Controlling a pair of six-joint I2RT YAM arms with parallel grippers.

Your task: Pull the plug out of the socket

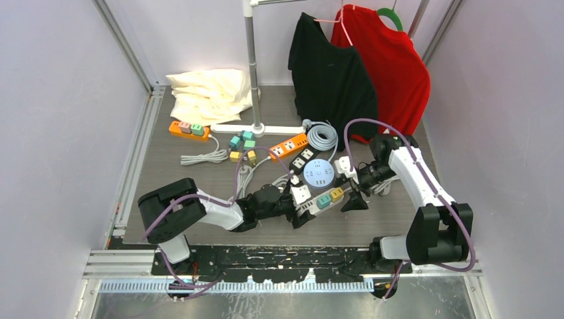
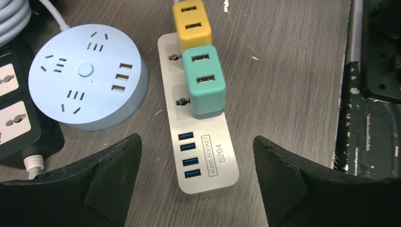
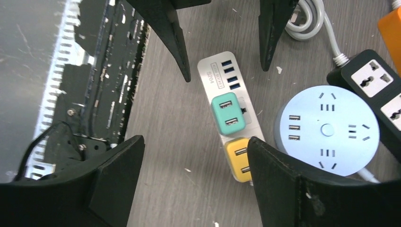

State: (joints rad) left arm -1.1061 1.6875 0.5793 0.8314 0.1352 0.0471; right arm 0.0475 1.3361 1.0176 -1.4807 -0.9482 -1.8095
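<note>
A silver power strip (image 2: pixel 210 163) marked "4USB SOCKET" lies on the table, with a teal plug (image 2: pixel 204 80) and a yellow plug (image 2: pixel 191 23) seated in its sockets. My left gripper (image 2: pixel 196 139) is open, its fingers either side of the strip's USB end and not touching it. My right gripper (image 3: pixel 196 140) is open above the yellow plug's end; its right finger hides part of the yellow plug (image 3: pixel 238 158). The teal plug (image 3: pixel 228 113) lies just beyond it. In the top view both grippers, left (image 1: pixel 296 211) and right (image 1: pixel 351 193), face each other across the strip (image 1: pixel 310 208).
A round blue socket (image 1: pixel 318 174) and a black strip (image 1: pixel 302 158) lie just behind the silver strip. Orange strips (image 1: pixel 288 145), loose cube plugs (image 1: pixel 243 143) and coiled cables (image 1: pixel 322 136) lie farther back. The black front rail (image 2: pixel 373 109) runs close by.
</note>
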